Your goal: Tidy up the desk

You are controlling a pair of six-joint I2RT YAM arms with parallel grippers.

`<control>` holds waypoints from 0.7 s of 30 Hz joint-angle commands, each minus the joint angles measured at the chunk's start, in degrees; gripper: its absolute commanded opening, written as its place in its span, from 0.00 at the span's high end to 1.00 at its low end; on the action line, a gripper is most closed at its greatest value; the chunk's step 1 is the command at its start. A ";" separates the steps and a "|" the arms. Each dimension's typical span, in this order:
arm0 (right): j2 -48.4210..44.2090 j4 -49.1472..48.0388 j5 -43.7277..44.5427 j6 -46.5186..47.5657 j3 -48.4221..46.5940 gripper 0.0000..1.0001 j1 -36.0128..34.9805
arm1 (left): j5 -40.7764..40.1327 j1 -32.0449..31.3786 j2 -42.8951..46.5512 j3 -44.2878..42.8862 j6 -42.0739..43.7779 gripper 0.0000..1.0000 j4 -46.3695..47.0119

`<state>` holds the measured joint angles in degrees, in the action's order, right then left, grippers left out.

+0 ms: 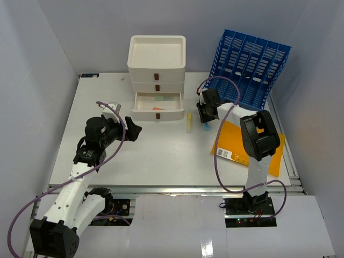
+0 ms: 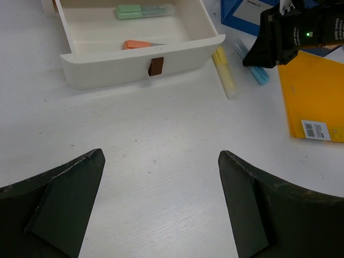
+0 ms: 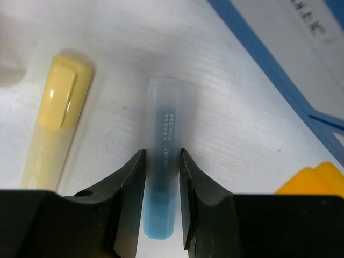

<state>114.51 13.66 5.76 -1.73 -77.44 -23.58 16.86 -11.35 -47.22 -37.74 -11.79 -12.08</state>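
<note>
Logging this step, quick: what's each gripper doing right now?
Left gripper: open, holding nothing.
Right gripper: closed on the blue highlighter.

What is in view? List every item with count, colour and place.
desk: 1, white, under everything
drawer box: 1, white, far centre, bottom drawer open
green highlighter: 1, in open drawer
orange highlighter: 1, in open drawer
yellow highlighter: 1, on desk right of drawer
blue highlighter: 1, beside the yellow one
file rack: 1, blue, far right
folder: 1, orange-yellow, flat, near right
left jaws: black, open over bare desk
right jaws: black, shut on blue highlighter
</note>
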 commanded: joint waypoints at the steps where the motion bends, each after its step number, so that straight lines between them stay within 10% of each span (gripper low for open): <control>1: -12.00 -6.89 -4.15 12.91 5.09 0.87 -2.62 | -0.12 0.37 1.61 0.21 0.54 0.02 0.00; 7: -17.42 -6.07 -9.88 30.51 -0.72 0.88 -8.69 | 0.54 0.37 1.32 0.21 0.72 0.02 0.21; 21: 6.78 -0.21 -1.39 55.04 -30.89 0.67 -19.92 | -1.82 0.37 2.93 0.57 1.21 0.02 0.14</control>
<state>115.62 12.47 1.07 47.01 -102.62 -44.22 16.32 -11.35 -45.48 -37.27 -11.38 -12.03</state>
